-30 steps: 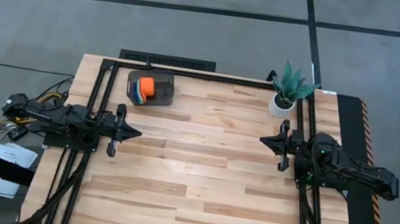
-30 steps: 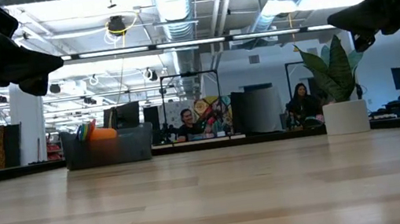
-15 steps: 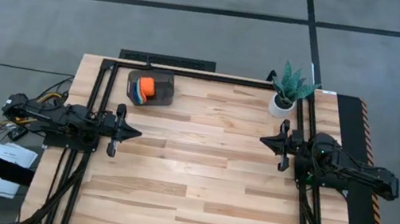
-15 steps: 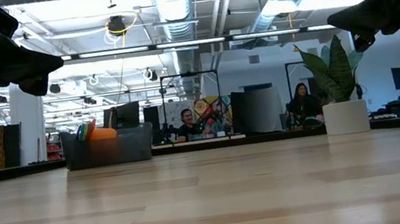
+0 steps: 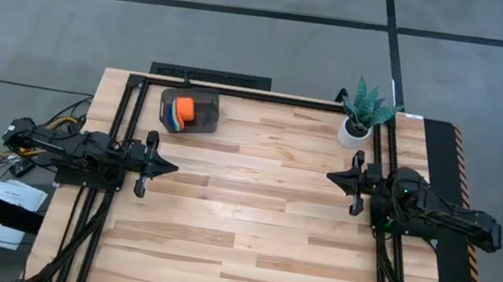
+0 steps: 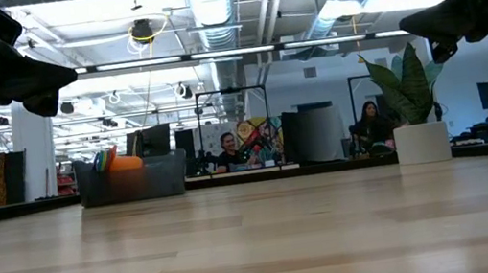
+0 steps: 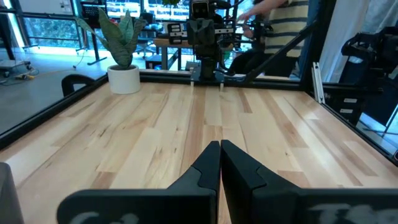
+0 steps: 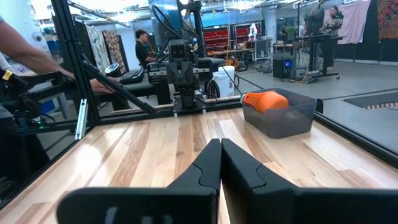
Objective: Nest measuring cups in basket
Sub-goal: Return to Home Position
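Orange-topped measuring cups (image 5: 183, 110) sit nested inside the grey basket (image 5: 208, 104) on the bench (image 5: 250, 212). Both empty: left jaws and right jaws pinched together, at opposite bench sides.

The table (image 5: 250, 212), pale jointed wood planks, carried a soft satin sheen inside black metal rails (image 5: 269, 96). At upper left of the high view, the basket (image 5: 209, 116) looked smooth, smoky plastic and the measuring cups (image 5: 185, 108) glossy plastic. The white pot (image 5: 353, 132) at upper right appeared matt, as did the dark left gripper (image 7: 220, 144) and right gripper (image 8: 220, 142).
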### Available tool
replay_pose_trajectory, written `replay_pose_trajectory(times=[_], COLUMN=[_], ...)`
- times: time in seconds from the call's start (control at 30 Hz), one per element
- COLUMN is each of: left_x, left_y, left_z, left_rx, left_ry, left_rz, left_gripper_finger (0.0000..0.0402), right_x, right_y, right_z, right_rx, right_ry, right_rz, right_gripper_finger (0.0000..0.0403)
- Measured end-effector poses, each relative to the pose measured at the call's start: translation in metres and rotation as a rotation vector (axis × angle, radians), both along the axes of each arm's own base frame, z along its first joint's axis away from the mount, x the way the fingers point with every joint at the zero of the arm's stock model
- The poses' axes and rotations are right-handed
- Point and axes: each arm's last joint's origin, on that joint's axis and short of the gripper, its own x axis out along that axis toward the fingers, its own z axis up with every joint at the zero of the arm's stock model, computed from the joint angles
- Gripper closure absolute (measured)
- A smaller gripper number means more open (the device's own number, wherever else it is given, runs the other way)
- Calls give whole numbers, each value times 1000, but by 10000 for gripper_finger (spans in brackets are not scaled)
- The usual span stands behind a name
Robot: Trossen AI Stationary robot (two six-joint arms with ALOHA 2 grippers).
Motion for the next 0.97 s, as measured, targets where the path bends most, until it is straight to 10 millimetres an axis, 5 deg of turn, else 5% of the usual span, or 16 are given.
replay_pose_trajectory(times=[0.97], left_x=[0], left_y=[0], left_z=[0], left_rx=[0], left_ry=[-1], left_rz=[0], left_gripper_finger=[401], right_x=[0], right_y=[0], right_z=[0], right_rx=[0], right_ry=[0], right_rz=[0], right_gripper_finger=[374])
